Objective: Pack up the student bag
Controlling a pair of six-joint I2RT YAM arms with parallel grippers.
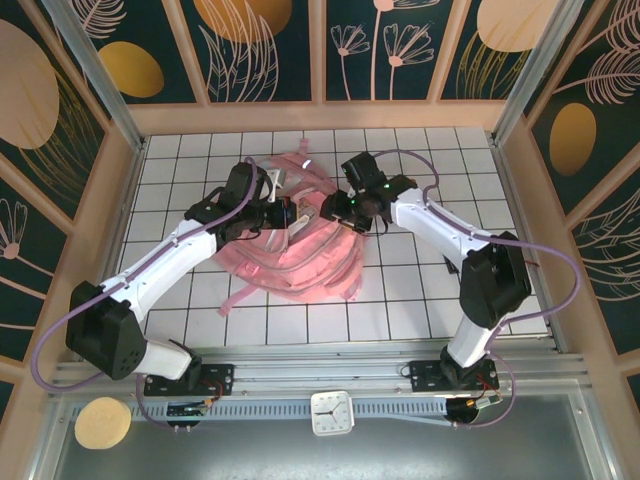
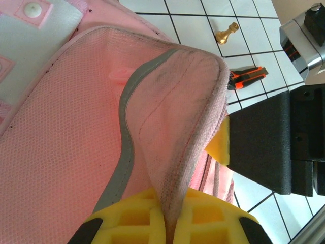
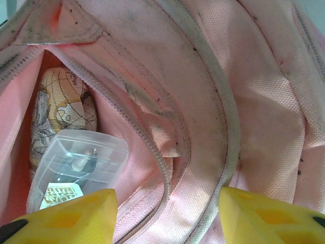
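The student bag [image 1: 300, 262], a soft pink backpack, lies in the middle of the tiled table. My left gripper [image 1: 296, 215] [image 2: 170, 223] is shut on a raised fold of the bag's mesh fabric [image 2: 172, 117]. My right gripper [image 1: 340, 210] [image 3: 167, 218] is open at the bag's mouth, its yellow fingers [image 3: 269, 218] apart on either side of the zip edge [image 3: 152, 147]. Inside the bag [image 3: 244, 101] lie a clear plastic box [image 3: 76, 165] and, behind it, a round map-printed object [image 3: 58, 107].
A gold chess pawn [image 2: 227, 33] and an orange-and-black tool [image 2: 247, 76] lie on the white tiles beyond the bag. The right arm's black body [image 2: 274, 142] is close beside my left gripper. Wooden walls [image 1: 130, 180] border the table; a small clock [image 1: 330, 412] sits at the near edge.
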